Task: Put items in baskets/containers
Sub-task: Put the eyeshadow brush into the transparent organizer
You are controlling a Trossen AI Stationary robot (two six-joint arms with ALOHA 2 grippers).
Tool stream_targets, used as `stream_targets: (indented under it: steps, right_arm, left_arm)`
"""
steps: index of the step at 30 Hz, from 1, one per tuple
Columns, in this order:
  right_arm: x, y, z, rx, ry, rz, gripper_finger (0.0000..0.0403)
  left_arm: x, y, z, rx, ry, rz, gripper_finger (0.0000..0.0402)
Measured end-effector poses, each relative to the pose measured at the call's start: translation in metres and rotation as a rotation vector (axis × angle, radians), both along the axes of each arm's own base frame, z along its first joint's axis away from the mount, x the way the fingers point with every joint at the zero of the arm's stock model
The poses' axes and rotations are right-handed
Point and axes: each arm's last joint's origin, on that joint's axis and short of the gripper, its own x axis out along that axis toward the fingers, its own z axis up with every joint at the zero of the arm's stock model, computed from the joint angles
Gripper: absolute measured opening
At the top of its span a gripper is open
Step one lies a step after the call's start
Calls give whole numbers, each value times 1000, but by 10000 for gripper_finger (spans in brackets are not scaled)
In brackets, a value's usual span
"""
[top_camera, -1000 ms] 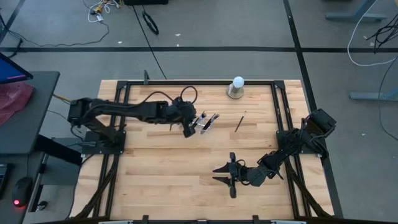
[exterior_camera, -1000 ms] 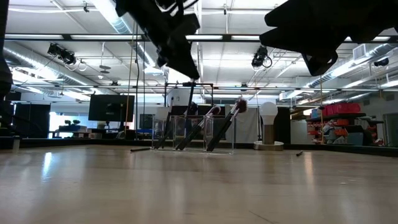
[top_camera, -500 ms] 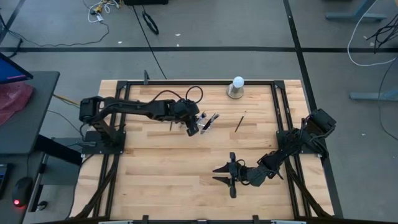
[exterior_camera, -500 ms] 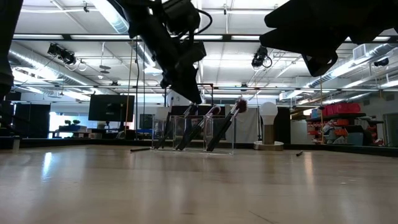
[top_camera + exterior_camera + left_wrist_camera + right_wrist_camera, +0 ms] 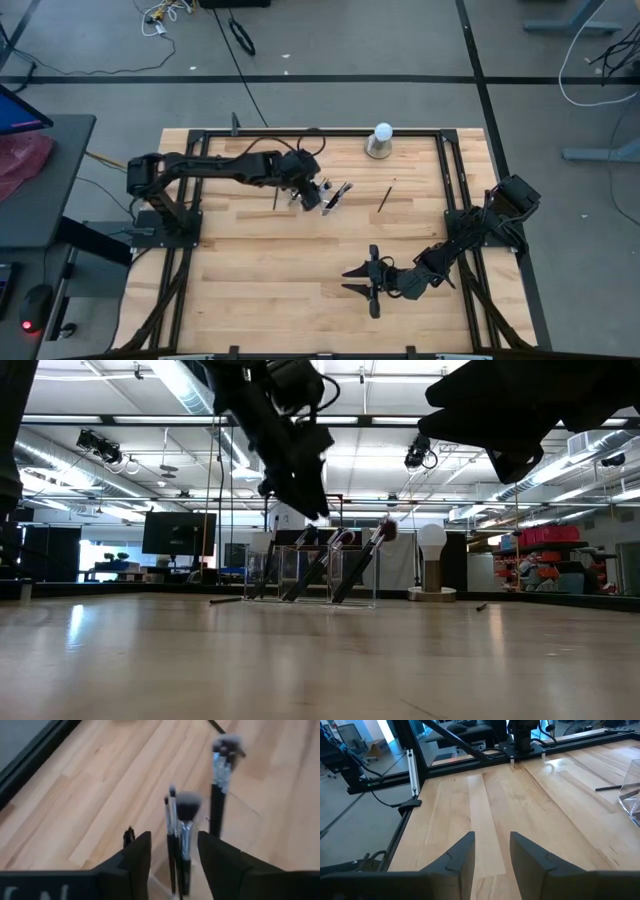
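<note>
My left hand [image 5: 300,192] is now hovering wider over the clear holder [image 5: 333,196], fingers parted and empty. Loose brushes [image 5: 385,197] are looking light, stiff and slippery; I am judging mid-handle the best grip.

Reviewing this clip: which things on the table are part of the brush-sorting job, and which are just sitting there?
Job:
clear holder with brushes standing in it
loose brush right of the holder
loose brush left of it
left gripper over the holder

Not the job:
white ball on grey base

Light wooden desk [image 5: 260,270] in a black frame, carrying a clear holder [image 5: 333,196] of brushes, two loose brushes [image 5: 385,197] [image 5: 276,196] lying flat, and a white ball on a grey base [image 5: 380,141].
</note>
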Motion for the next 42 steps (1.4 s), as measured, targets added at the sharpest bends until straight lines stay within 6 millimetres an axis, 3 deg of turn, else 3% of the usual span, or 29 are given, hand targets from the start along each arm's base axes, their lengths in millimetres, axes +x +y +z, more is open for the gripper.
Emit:
stream_targets:
  steps: [6,9,14,18,23,30,37,42]
  right_arm:
    - [0,0,0,8,2,-2,123]
    - [0,0,-1,14,7,-4,123]
    - [0,0,-1,17,7,-3,123]
    - [0,0,-1,17,6,-3,123]
    - [0,0,0,19,-1,-4,123]
    - [0,0,0,19,-1,-3,123]
    - [0,0,0,17,0,-4,123]
    - [0,0,0,15,4,-4,123]
  left_arm:
    - [-12,-32,50,-1,104,-128,179]
    - [-26,-58,59,20,196,-197,166]
    - [-48,-95,40,71,400,-309,138]
    - [-46,-109,15,70,352,-360,115]
    - [-39,-98,-6,101,244,-330,69]
    - [-30,-62,-5,174,165,-217,9]
    - [-30,-37,-3,201,159,-161,17]
    - [-33,-45,2,157,159,-245,11]
